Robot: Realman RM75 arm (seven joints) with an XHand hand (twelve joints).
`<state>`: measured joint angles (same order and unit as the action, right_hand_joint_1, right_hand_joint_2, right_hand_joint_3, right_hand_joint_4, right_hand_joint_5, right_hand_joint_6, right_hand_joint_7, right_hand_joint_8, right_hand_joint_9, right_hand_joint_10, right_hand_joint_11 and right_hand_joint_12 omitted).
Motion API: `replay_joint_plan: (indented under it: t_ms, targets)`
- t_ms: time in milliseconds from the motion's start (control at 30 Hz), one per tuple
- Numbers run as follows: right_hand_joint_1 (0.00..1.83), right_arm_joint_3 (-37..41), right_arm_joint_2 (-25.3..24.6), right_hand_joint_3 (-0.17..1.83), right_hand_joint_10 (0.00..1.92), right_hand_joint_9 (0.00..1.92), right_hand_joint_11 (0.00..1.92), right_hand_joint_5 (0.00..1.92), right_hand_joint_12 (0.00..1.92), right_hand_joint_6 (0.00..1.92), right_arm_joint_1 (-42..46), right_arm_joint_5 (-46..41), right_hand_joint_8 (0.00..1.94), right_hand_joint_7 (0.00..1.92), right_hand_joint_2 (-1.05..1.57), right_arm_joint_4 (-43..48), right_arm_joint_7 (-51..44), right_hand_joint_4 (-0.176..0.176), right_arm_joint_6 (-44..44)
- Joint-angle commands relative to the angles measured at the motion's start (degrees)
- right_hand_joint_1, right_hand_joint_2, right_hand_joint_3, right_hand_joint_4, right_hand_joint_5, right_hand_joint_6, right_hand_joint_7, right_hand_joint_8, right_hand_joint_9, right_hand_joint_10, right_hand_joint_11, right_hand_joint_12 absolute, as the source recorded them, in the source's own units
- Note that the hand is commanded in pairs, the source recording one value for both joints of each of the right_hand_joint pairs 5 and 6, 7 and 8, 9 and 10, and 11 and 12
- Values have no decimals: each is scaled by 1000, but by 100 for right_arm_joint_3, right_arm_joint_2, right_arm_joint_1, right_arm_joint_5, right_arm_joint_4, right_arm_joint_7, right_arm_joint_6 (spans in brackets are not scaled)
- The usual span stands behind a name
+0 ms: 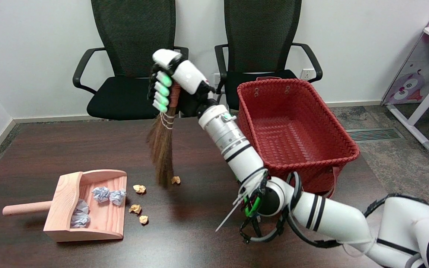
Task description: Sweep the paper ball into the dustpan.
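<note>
Two chairs point(132, 56) behind table, red basket point(292, 123) on its right side

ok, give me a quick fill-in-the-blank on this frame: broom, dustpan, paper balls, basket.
1. The right hand grips the broom by its ____.
2. The white paper balls lie inside the ____.
3. The tan paper balls lie on the ____, right of the dustpan.
4. The red basket holds ____.

Missing words: handle; dustpan; table; nothing
</note>
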<state>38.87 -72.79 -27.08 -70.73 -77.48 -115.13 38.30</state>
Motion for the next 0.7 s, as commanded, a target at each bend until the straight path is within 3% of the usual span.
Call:
replay_joint_plan:
  t_ms: [33, 333, 700]
  targets:
    - [515, -625, 195, 903, 1920, 1920, 1920, 1920, 1920, 1920, -927, 629, 1920, 1920, 1109, 686, -1973, 10, -1428]
    - [514, -553, 192, 887, 1920, 1920, 1920, 1920, 1920, 1920, -778, 1096, 1920, 1920, 1269, 333, -2729, 14, -1817]
    - [519, -389, 91, 940, 1920, 1920, 1920, 1920, 1920, 1920, -763, 1061, 1920, 1920, 1344, 15, -2778, 16, -2460]
